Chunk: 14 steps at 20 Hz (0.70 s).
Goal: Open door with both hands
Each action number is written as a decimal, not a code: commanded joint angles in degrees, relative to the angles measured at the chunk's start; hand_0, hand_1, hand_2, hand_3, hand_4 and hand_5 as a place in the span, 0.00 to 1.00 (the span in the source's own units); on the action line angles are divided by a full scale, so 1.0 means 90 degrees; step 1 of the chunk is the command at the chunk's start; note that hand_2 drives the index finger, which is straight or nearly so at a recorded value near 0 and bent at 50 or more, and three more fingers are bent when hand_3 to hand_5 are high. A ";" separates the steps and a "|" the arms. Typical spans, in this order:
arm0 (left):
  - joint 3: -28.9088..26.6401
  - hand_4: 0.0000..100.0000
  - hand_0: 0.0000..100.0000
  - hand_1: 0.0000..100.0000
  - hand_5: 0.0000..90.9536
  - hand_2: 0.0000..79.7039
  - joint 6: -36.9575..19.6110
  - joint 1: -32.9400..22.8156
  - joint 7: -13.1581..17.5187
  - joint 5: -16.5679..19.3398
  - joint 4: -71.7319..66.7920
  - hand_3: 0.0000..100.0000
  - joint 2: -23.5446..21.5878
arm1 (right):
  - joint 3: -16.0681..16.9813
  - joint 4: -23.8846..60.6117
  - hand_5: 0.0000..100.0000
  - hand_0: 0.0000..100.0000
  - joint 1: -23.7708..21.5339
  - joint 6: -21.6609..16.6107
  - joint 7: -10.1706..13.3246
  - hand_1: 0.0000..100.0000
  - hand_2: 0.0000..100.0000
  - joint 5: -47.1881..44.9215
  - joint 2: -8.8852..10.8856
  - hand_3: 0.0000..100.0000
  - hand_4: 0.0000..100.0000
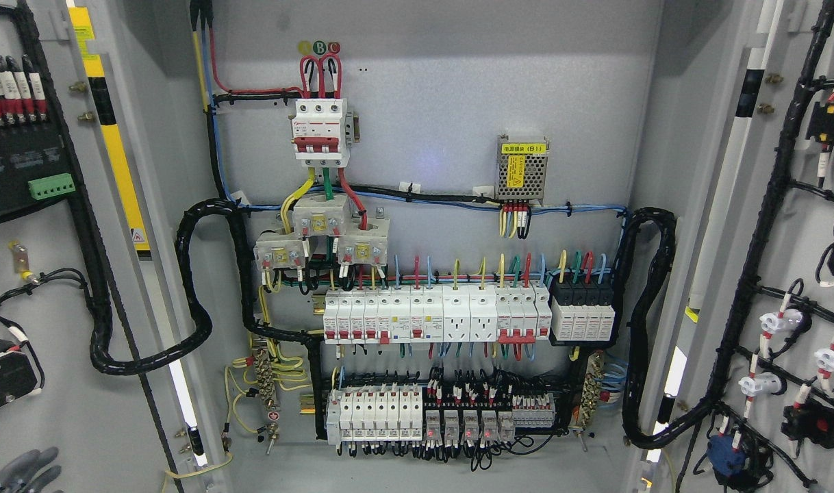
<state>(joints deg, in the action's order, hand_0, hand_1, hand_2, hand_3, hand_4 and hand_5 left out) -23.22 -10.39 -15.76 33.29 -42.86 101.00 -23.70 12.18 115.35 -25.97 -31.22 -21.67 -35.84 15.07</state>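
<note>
Head view shows the box already wide open: the left door point(61, 274) swung to the left of the frame, the right door point(787, 274) swung to the right. At the lower left corner, the left hand point(21, 472) shows grey fingers spread apart, holding nothing. No right hand shows. I think a good finish is pulling away slowly, clear of the wires point(198, 294).

A grey metal back panel point(431, 89) fills the view, evenly lit, with a faint bluish glare near its middle. Grey side walls point(653, 137) frame it left and right. Rows of white switches point(434, 313) are mounted across the panel, with thick black cable bundles point(198, 274) looping at either side. Thin bright slits of light show along the lower edges.
</note>
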 commanded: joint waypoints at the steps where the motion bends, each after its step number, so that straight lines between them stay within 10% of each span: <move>1: 0.2177 0.00 0.12 0.56 0.00 0.00 -0.0086 -0.0631 -0.0504 0.0533 0.0332 0.00 0.0522 | -0.1634 -0.0899 0.00 0.00 0.0141 0.0021 -0.0014 0.50 0.04 0.0591 -0.0111 0.00 0.00; 8: 0.3088 0.00 0.12 0.56 0.00 0.00 -0.0095 -0.0895 -0.1677 0.1510 -0.3072 0.00 0.1782 | -0.2582 -0.3290 0.00 0.00 0.0385 0.0041 -0.0014 0.50 0.04 0.1012 -0.0404 0.00 0.00; 14: 0.3780 0.00 0.12 0.56 0.00 0.00 -0.0574 -0.0661 -0.2935 0.1550 -0.5847 0.00 0.2027 | -0.2613 -0.6239 0.00 0.00 0.0648 0.0041 -0.0043 0.50 0.04 0.2038 -0.0785 0.00 0.00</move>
<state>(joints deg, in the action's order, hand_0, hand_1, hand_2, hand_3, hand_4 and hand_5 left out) -2.89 -14.11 -22.27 11.82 -30.94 80.14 -13.01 -3.39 91.64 -22.20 -30.86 -21.99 -23.35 11.93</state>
